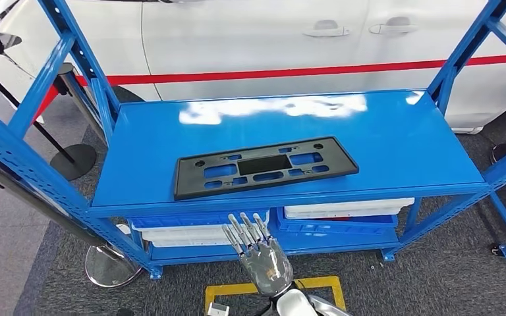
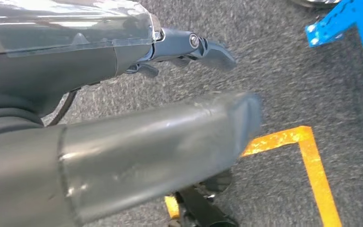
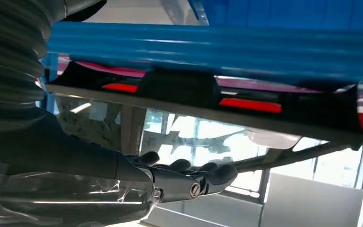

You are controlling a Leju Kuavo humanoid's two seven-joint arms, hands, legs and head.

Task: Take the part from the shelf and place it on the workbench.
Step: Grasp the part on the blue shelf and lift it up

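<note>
Right robot hand point(image 1: 261, 253), fingers spread and holding nothing, hovers just before the shelf point(image 1: 395, 141) bearing the black part point(image 1: 263, 166).

The shelf point(image 1: 395, 141) is bright glossy blue, and the part point(image 1: 263, 166) on it is matte black. Behind sits a white car point(image 1: 250, 39) with a red stripe. The floor is speckled dark grey carpet point(image 1: 435, 276) with yellow tape point(image 2: 312, 161). The right hand point(image 1: 260, 253) looks silvery grey, probably under clear plastic.
</note>
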